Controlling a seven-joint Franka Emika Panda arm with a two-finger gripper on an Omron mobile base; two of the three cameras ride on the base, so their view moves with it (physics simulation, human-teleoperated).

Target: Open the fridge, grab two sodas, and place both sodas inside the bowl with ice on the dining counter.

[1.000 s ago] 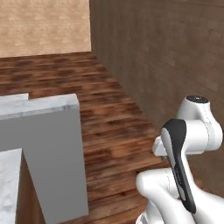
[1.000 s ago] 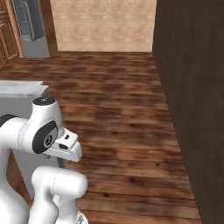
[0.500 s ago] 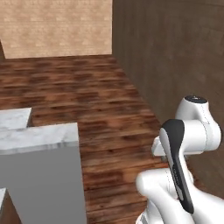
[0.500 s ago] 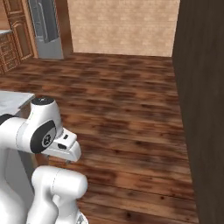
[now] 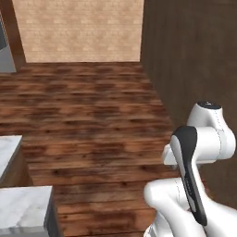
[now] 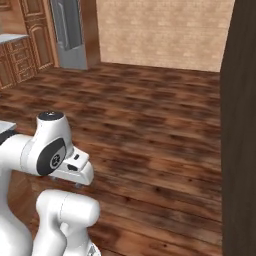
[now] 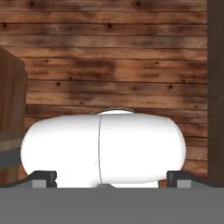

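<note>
As I turn, the fridge (image 6: 67, 30) comes into sight far off. My gripper (image 7: 111, 177) is wide open, holding nothing.

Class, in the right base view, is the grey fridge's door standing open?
No. The fridge stands shut at the far left, its flat grey front closed between wooden panels.

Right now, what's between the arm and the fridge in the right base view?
Just bare wooden floor. The fridge stands at the far left, beside wooden cabinets, well beyond the arm.
</note>
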